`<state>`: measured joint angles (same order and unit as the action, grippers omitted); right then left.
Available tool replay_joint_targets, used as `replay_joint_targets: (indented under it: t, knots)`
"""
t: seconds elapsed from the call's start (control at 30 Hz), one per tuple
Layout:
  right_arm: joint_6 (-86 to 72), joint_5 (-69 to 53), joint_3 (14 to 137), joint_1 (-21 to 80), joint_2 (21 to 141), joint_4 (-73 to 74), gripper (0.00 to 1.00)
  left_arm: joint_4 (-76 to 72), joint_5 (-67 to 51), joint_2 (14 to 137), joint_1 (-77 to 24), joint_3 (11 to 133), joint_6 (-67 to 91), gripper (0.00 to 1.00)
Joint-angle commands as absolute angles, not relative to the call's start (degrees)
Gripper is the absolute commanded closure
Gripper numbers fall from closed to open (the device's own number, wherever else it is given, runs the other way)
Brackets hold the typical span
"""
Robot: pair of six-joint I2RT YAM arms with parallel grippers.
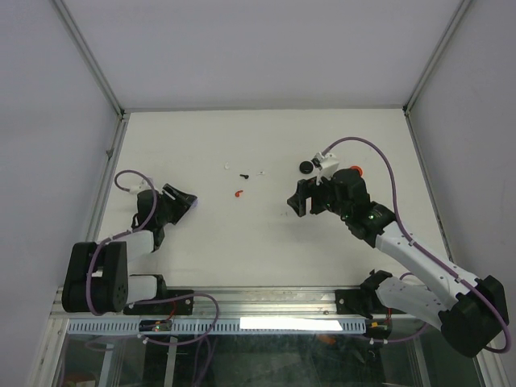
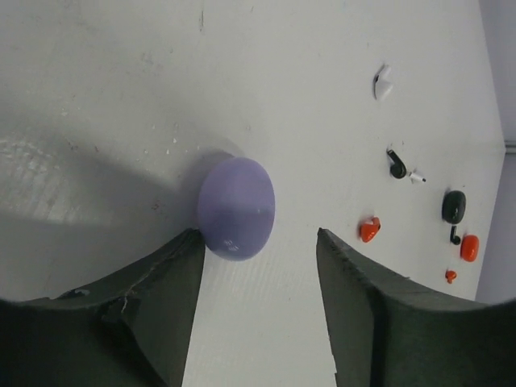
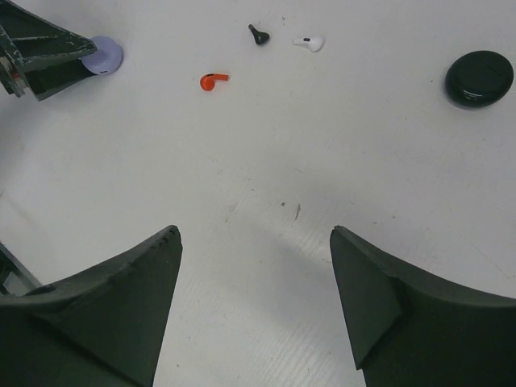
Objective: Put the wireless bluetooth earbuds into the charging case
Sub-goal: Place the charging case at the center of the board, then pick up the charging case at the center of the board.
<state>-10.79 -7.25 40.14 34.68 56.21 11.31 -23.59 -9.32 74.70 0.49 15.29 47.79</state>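
Nearest the arm bases, the left hand (image 1: 184, 201) is spread wide and nothing is gripped. A round, smooth lavender plastic charging case (image 2: 236, 208) lies on the white desk (image 2: 97, 72) between its fingers, against the tip of one and clear of the other. The right hand (image 3: 254, 234) is likewise wide open and empty, held over bare desk.

Farther out, a red stemmed plastic earbud (image 3: 213, 80) lies alone. Beyond it, a black stemmed earbud (image 3: 258, 35) and a white stemmed earbud (image 3: 308, 42) lie near each other. A round black plastic case (image 3: 479, 78), apparently shut, sits off to one side. No lavender bud can be made out.

The buds are judged very light, hard and slick, and easily flicked away. A gentle pinch across the bulbous head is advised, with the stem left free.
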Motion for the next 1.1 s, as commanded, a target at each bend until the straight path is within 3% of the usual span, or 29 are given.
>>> replay_joint_targets:
  t: [0.0, 0.1, 0.3, 0.5, 0.83, 1.07]
  knots:
    - [-10.62, -4.76, 41.20, 34.38, 55.02, 10.57, 0.22, -17.08, -6.40, 69.24, 1.16, 15.69, 47.62, 0.36]
    - [-10.82, -3.34, 41.68, 34.37, 55.15, 11.46, 0.22, -11.14, -4.08, 64.62, 1.22, 16.13, 46.97, 0.26]
    - [-11.62, 2.16, 42.42, 34.02, 55.23, 14.38, 0.19, 2.17, -1.94, 55.90, 1.24, 19.35, 45.77, 0.18]
    - [-13.17, 6.44, 44.04, 31.68, 57.35, 18.75, 0.15, 14.24, -3.37, 47.28, 1.28, 26.64, 41.73, 0.01]
    - [-16.40, 14.19, 44.39, 23.89, 62.85, 20.18, 0.09, 22.38, -9.18, 42.72, 1.25, 42.83, 21.76, 0.01]
    - [-19.19, 17.24, 43.72, 15.67, 66.15, 18.77, 0.10, 19.70, -10.83, 41.36, 1.28, 42.16, 14.19, 0.01]
